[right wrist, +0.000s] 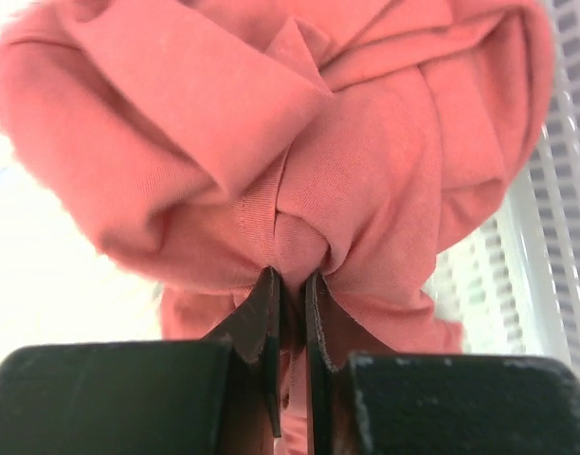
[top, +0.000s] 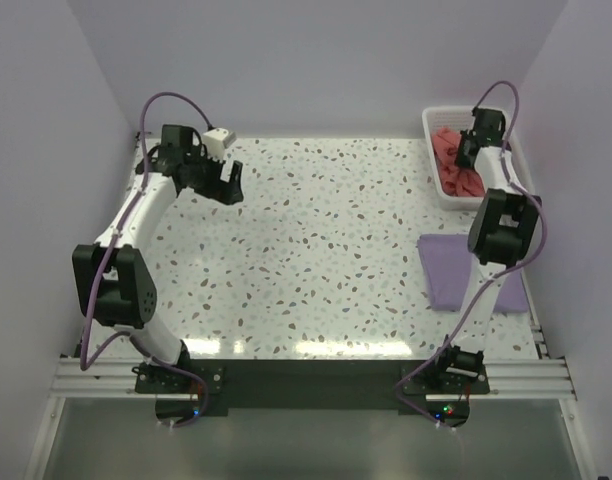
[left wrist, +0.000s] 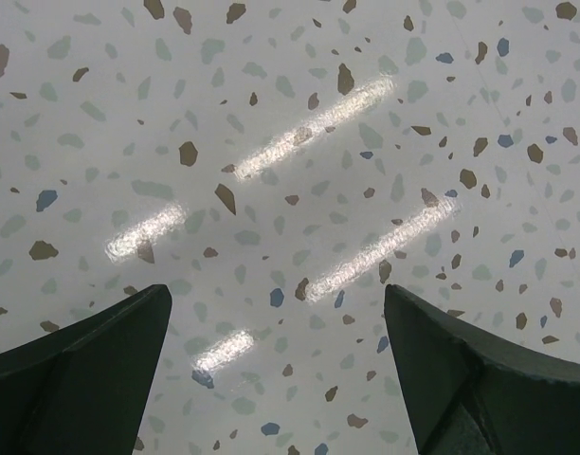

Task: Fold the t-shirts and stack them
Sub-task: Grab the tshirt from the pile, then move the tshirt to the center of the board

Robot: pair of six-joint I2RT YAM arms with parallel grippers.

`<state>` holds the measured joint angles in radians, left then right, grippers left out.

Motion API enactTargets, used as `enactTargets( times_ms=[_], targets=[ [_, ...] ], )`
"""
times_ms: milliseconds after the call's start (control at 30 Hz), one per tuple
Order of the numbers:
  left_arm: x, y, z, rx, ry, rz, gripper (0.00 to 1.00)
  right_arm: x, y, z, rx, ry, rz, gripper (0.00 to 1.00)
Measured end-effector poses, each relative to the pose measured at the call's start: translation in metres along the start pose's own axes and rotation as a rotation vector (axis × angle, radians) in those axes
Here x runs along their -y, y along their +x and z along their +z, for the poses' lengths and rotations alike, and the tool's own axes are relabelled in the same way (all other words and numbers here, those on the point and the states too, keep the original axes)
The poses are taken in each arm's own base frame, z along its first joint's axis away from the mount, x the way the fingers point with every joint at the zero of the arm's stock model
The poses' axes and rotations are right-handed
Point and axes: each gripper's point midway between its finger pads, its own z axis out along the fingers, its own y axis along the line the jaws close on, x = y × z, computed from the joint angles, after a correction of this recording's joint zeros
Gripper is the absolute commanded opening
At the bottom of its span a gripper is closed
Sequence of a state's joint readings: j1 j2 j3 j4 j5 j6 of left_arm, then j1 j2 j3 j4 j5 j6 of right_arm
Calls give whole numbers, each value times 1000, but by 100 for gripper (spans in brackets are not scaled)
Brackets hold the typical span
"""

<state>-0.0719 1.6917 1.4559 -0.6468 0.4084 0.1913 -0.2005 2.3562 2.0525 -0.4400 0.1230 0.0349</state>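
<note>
Top external view: the left gripper (top: 229,184) is held above the far left part of the speckled surface (top: 326,250), its fingers (left wrist: 91,360) spread wide with nothing between them. In the left wrist view, only bare surface is seen below and between those two dark fingers.

The lavender shirt (top: 448,265) is laid flat on the surface as a folded rectangle. It is well to the right of the left gripper and on the near side of the right gripper (top: 466,152), and part of it is hidden by the right arm (top: 506,225).

The right gripper is found inside the white basket (top: 429,120) at the far right corner. The red shirt (top: 456,178) is bunched in that basket, directly under and around the right gripper.

In the right wrist view, the right fingers (right wrist: 260,322) are pressed almost together, and a raised fold of the red shirt is pinched between their tips. The basket's lattice wall is seen just to the right of the gripper.
</note>
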Motion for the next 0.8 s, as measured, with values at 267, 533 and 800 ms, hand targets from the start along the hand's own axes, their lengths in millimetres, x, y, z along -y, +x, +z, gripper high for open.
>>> enactTargets(
  times_ms=[267,533,800],
  targets=[
    [14,-1,-27,57,9,22,100,-5,-75,-147,239,-117,122,0],
    [25,-1,-48,106,6,39,100,-24,-175,-305,639,-336,196,0],
    [24,-13,-81,197,4,-4,100,-136,-196,-402,753,-713,75,0]
  ],
)
